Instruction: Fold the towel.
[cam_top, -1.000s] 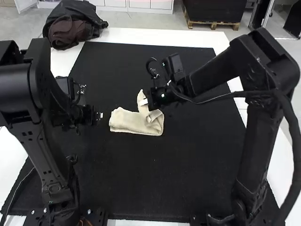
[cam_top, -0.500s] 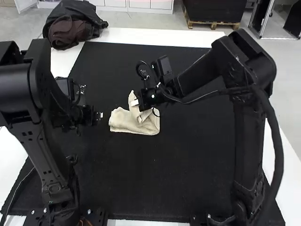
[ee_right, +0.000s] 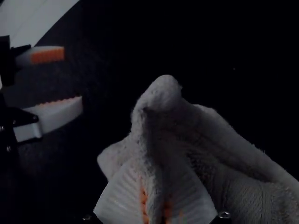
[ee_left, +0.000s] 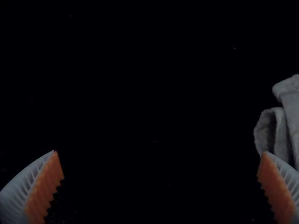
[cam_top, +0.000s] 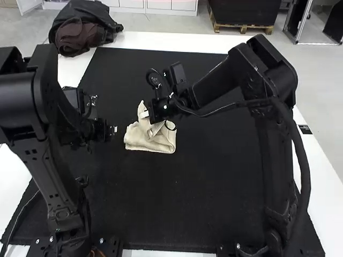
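Two grippers were positioned over the black mat (cam_top: 209,187), which covered most of the white table (cam_top: 171,42). The towel (cam_top: 151,142) was located left of the mat's centre in the high view, between the two grippers. Its lower portion lay folded on the mat in a low, uneven block; its upper portion was raised and gathered toward the right arm.

Right gripper (cam_top: 144,114): clamped on the towel. In the right wrist view, the white ribbed fingers of the right gripper (ee_right: 154,161) pinched a raised portion of the cloth, which formed an upright ridge with a rounded top. The remaining cloth sloped away from the grip in creases. Whether the clamped portion was a corner or an edge could not be determined.

Left gripper (cam_top: 114,130): released, with nothing between its fingers. In the left wrist view, the jaws stood wide apart, orange pads (ee_left: 45,189) facing each other across bare mat. The towel's folded end showed its layers there. In the high view, this end lay near the left gripper, separated from it by a narrow gap.
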`<action>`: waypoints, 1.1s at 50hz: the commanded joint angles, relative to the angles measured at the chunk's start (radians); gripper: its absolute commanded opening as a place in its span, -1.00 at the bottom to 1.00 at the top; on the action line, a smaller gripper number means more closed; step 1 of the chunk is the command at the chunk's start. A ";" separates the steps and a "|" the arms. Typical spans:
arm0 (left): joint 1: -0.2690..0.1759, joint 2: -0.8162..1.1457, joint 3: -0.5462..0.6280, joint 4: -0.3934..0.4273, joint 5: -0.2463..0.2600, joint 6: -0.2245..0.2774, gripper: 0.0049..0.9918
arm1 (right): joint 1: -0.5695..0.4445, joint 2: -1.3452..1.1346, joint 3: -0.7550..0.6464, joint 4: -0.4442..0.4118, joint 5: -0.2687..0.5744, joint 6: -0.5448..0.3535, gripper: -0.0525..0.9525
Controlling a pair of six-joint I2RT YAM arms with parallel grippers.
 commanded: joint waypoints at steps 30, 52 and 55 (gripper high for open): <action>0.002 -0.033 -0.029 0.030 -0.001 -0.006 0.96 | -0.051 -0.102 0.001 0.045 -0.048 0.030 -0.93; 0.005 -0.033 -0.024 0.033 0.002 -0.007 0.96 | -0.064 -0.104 -0.160 0.108 -0.040 0.011 -0.93; 0.005 -0.033 -0.026 0.036 0.002 -0.009 0.96 | -0.061 -0.101 -0.178 0.122 -0.037 0.011 -0.93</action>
